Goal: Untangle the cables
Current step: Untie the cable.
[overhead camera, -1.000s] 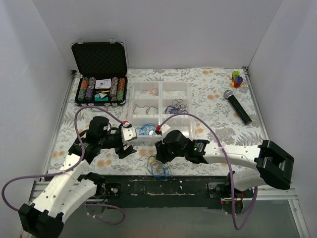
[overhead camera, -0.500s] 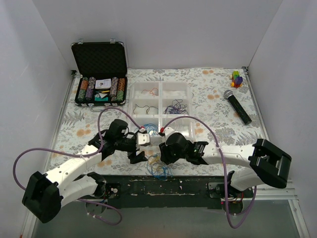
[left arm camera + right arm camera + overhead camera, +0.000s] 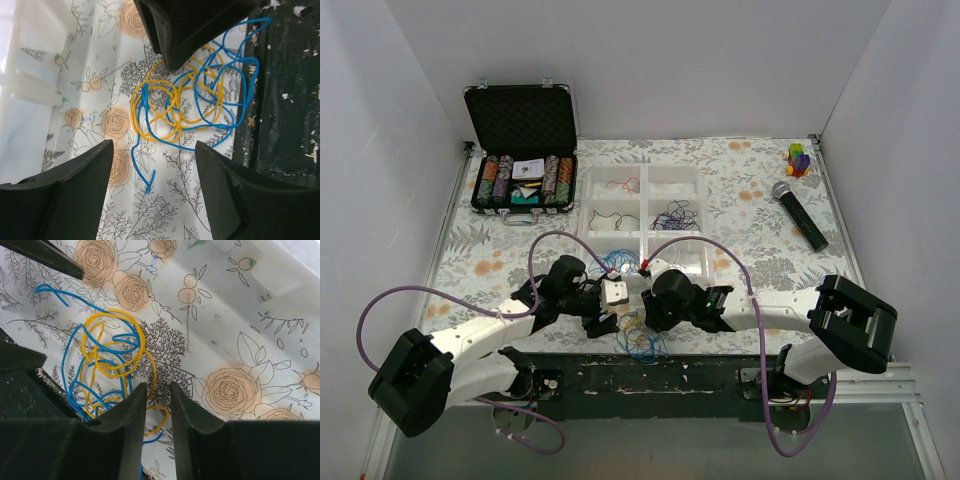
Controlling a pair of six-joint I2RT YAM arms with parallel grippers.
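Left tool (image 3: 153, 150) has swung in from 10 to 11 o'clock. A second ago it was parked at the near-left corner of the tray (image 3: 581, 210); now it hangs over the near edge of the worktop (image 3: 770, 200), shoulder to shoulder with the right tool (image 3: 157, 387). Its jaws are wide apart with nothing in them. One free blue end lies on the cloth between the fingers, untouched. The right tool has barely shifted but its jaws have pulled in to a narrow slot. A yellow strand runs under that slot, and worktop shows through the gap, so I read it as not yet pinched, and can't tell if either pad touches the wire. The cables (image 3: 640, 338) are where they were, a blue-and-yellow knot at 6 o'clock from the tray, right at the worktop's near lip. In the left wrist view they sit at 12 to 1 o'clock of the open jaws, in the right wrist view at 10 o'clock of the fingertips. A few loose strands (image 3: 670, 214) already lie in tray compartments. My read is that both arms are now staged for a two-point pull, right closing on a yellow loop, left lined up for the blue tail. The knot itself looks no looser than in the older frame, so no strand is freed in this step yet. Left elbow has come round towards 12 o'clock with the swing.
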